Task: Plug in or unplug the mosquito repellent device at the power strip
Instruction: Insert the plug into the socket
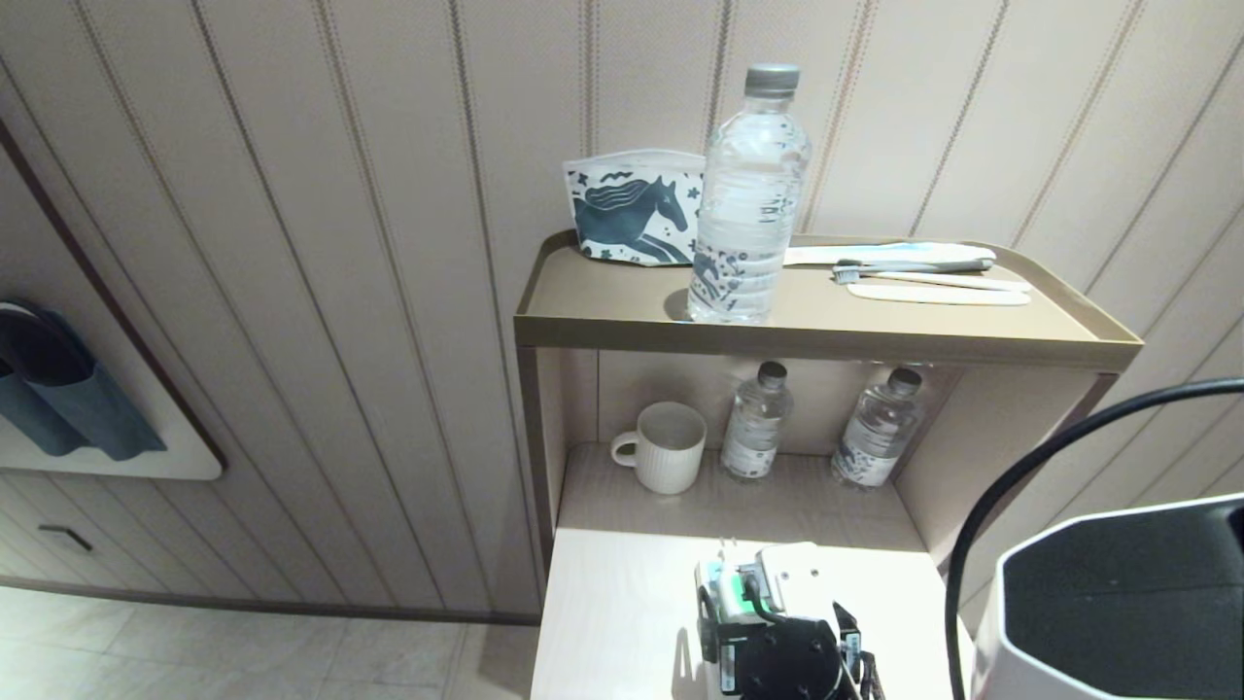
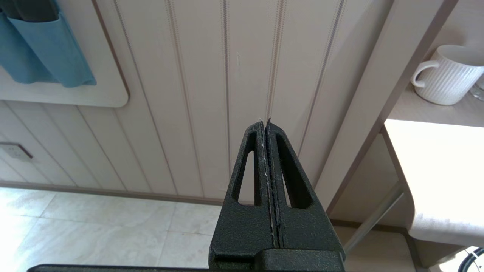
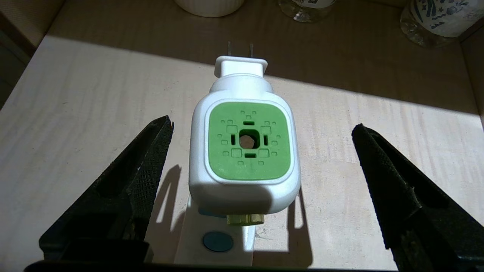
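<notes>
The mosquito repellent device [image 3: 247, 151], white with a green square top, stands on the pale tabletop [image 3: 75, 113] over one end of the power strip [image 3: 196, 241]. Its two metal prongs [image 3: 240, 49] stick out bare toward the shelf, in no socket. Only the strip's white end with a round blue-grey button [image 3: 217, 241] shows beneath the device. My right gripper [image 3: 262, 126] hangs above the device, open wide, one finger on each side and neither touching it. In the head view the device [image 1: 768, 578] peeks out beyond the right arm's black wrist [image 1: 777, 656]. My left gripper [image 2: 264, 122] is shut and empty, parked left of the table, facing the panelled wall.
A white ribbed mug [image 1: 661, 445] and two small water bottles [image 1: 756, 420] [image 1: 877, 428] stand in the shelf recess behind the device. On the upper shelf [image 1: 826, 335] are a large bottle [image 1: 748, 194], a horse-print pouch [image 1: 632, 206] and toothbrushes [image 1: 914, 272]. A black cable [image 1: 1020, 476] arcs at right.
</notes>
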Controlling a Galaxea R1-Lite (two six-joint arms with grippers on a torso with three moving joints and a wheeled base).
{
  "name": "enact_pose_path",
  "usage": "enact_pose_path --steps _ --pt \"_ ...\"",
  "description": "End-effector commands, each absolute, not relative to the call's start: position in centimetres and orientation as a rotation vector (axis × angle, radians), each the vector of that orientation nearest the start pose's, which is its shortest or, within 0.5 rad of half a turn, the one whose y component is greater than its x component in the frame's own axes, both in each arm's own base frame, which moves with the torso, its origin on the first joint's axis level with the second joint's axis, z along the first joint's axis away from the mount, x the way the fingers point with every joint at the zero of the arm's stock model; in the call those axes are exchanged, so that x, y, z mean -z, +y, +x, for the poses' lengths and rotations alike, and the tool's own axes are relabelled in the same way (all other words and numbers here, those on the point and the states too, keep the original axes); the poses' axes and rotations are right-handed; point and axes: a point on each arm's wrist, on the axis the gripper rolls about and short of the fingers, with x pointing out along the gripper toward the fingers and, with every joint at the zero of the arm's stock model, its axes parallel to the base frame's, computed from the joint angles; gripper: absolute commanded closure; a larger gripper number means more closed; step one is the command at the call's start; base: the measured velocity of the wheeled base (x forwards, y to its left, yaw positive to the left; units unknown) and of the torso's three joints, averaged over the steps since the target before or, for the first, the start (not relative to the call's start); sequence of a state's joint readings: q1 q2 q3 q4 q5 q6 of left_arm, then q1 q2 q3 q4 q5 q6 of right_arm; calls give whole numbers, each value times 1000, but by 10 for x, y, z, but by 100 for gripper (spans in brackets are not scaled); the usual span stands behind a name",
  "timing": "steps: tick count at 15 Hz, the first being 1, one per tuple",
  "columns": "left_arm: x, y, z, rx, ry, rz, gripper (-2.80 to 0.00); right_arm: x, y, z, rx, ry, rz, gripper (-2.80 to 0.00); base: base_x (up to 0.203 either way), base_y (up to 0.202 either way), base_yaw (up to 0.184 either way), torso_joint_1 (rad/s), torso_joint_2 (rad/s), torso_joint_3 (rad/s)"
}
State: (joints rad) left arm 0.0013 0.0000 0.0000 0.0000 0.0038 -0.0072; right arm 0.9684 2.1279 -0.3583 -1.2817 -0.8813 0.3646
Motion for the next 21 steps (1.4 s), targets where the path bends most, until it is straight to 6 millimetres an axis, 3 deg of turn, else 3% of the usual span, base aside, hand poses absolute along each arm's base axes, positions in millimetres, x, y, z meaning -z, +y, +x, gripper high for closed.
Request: enact_pose_path --steps 1,10,21 --pt "-76 0 -23 -6 1 -9 0 -3 220 170 -30 278 -61 -280 0 0 0 0 0 0" --pt "-76 0 -23 -6 -1 -7 0 2 219 156 -28 256 -85 -280 0 0 0 0 0 0" --pt "-76 0 -23 -8 -3 -6 0 7 236 165 35 208 -8 -280 0 0 0 0 0 0"
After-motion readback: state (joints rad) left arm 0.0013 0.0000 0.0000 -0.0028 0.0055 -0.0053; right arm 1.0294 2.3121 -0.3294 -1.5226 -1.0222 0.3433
